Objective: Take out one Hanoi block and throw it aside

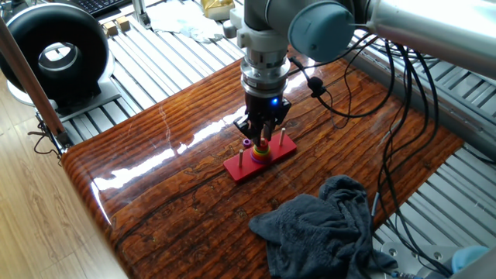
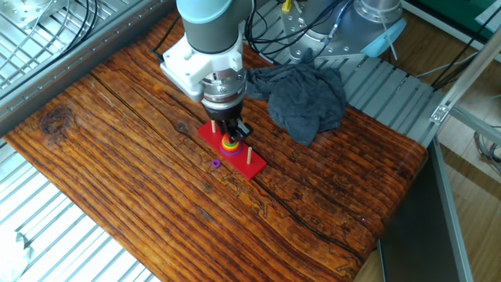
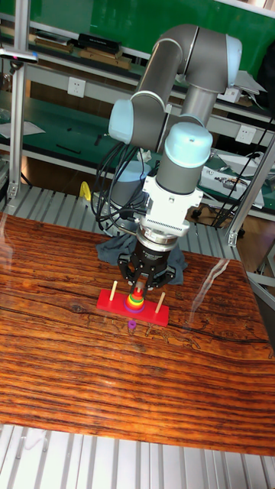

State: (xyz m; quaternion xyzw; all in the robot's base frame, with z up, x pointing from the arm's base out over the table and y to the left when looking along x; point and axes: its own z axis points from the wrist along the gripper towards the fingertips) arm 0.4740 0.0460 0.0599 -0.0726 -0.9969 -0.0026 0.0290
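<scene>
A red base (image 2: 250,167) with three pegs lies mid-table. Its middle peg carries a stack of coloured rings (image 3: 134,304). The Hanoi block (image 3: 136,295), a tiny red-pink ring, tops that stack. My gripper (image 3: 137,289) points straight down over the middle peg, its fingertips drawn together on the Hanoi block. From one fixed side the gripper (image 1: 263,138) hides the block; from the other side the gripper (image 2: 228,135) sits right on the stack top. A small purple ring (image 2: 215,164) lies loose on the table beside the base.
A crumpled dark grey cloth (image 2: 301,94) lies on the table close behind the base. The wooden table (image 2: 117,141) ends in metal slats on most sides. Black cables (image 1: 403,101) hang from the arm over one end of the table.
</scene>
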